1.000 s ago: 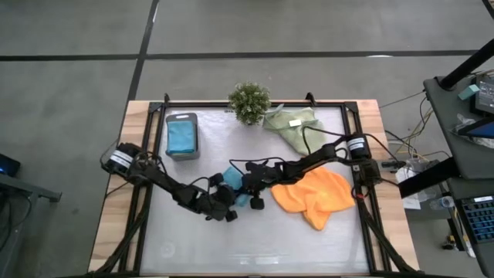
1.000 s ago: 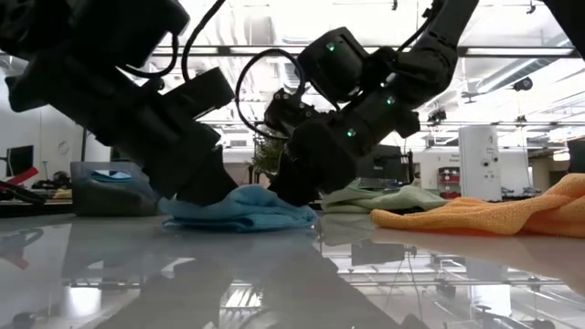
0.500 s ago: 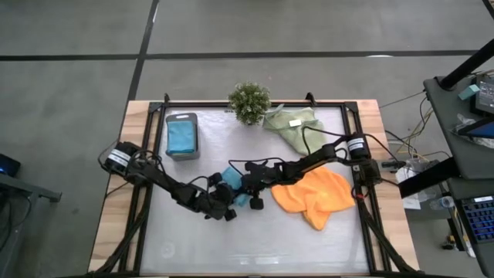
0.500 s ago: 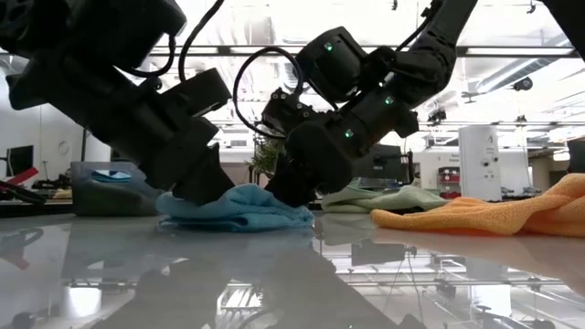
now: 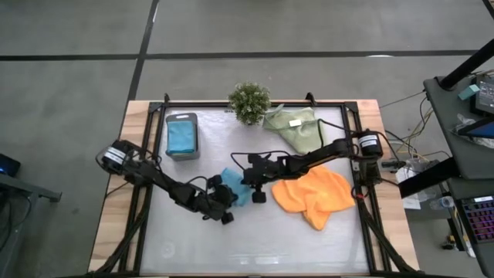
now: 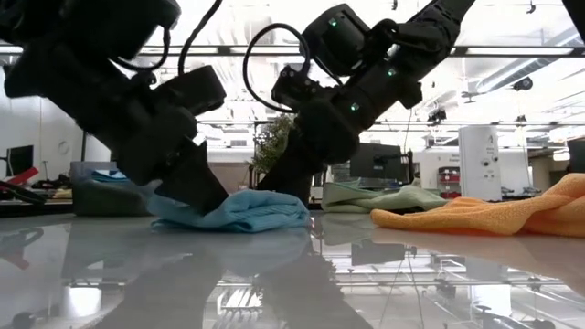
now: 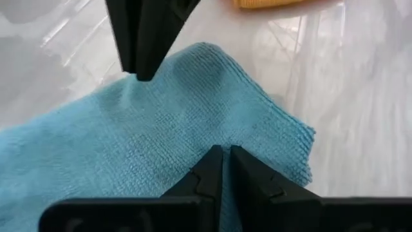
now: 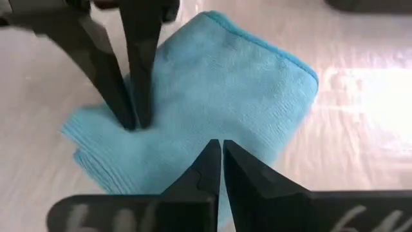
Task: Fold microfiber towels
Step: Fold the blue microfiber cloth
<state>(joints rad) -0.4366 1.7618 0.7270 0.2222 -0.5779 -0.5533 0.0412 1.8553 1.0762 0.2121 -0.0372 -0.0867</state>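
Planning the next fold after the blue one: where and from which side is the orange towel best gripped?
Probably a corner or hem on the orange towel's edge toward the table's front, coming from above. It lies crumpled and flat with loose edges showing there, while the right gripper and left gripper, both shut, crowd the blue towel beside its other side.

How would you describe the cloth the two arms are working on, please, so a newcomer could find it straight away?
Start at the glass-topped table and look to its middle, where both arms meet. There lies a folded teal-blue cloth, with the left tool pressed down on it and the right tool just above it. Its neighbours are a crumpled orange cloth and a pale green one; another teal cloth sits apart in a grey tray.
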